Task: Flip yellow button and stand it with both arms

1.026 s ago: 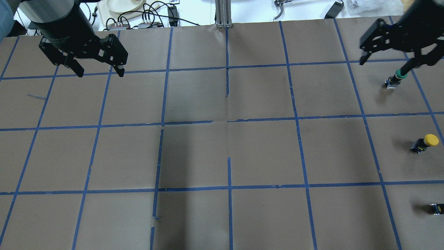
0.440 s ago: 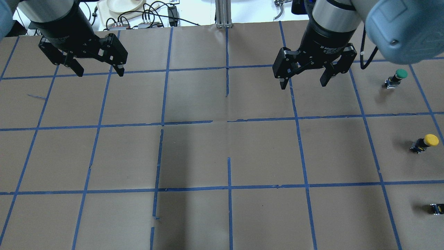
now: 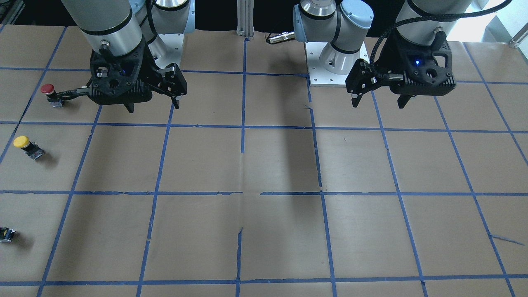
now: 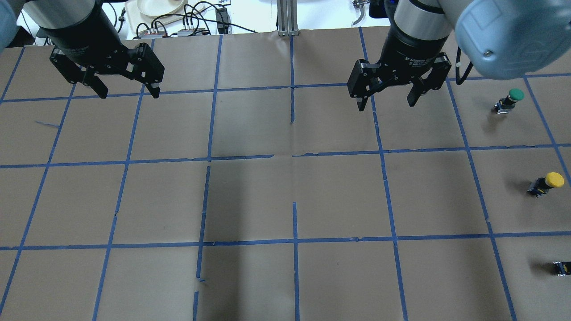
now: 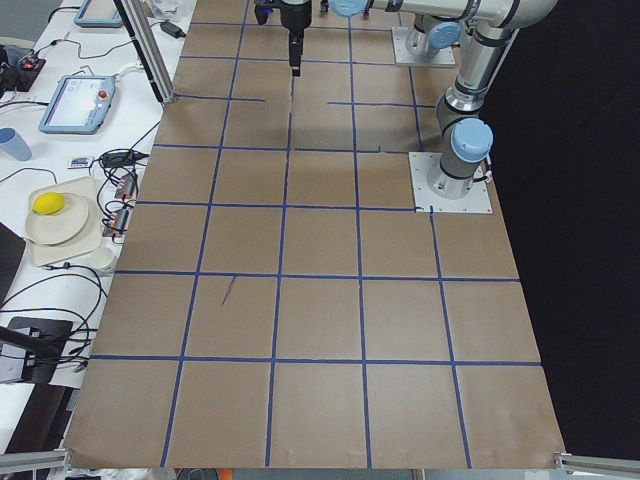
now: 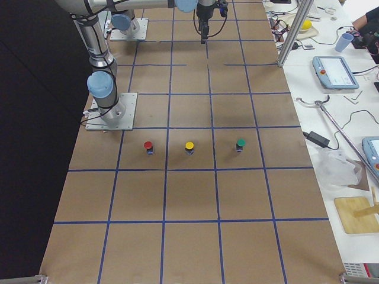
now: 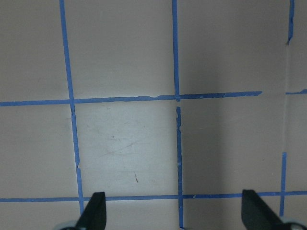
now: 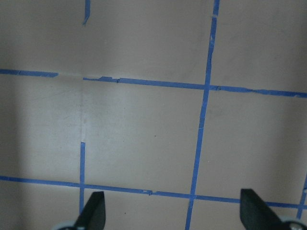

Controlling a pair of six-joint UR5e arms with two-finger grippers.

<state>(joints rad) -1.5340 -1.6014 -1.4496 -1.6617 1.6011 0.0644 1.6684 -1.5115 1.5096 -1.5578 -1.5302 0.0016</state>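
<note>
The yellow button (image 4: 548, 183), a yellow cap on a small dark body, sits on the paper near the right edge of the overhead view. It shows at the left edge of the front view (image 3: 25, 147) and in the right view (image 6: 189, 147), where it looks cap-up. My right gripper (image 4: 386, 105) is open and empty, hanging above the table well to the left of the button and farther back. My left gripper (image 4: 129, 94) is open and empty over the far left. Both wrist views show only paper between spread fingertips (image 7: 96, 213) (image 8: 95, 213).
A green-capped button (image 4: 511, 99) stands behind the yellow one and a red-capped one (image 3: 50, 93) on its robot side. A small black-and-yellow body (image 4: 562, 267) is cut by the frame edge. Brown paper with a blue tape grid (image 4: 294, 156) covers the table.
My right gripper has swung left from the far right corner, where it hung over the green button, to the centre-right back. The left arm and the buttons have not moved.
</note>
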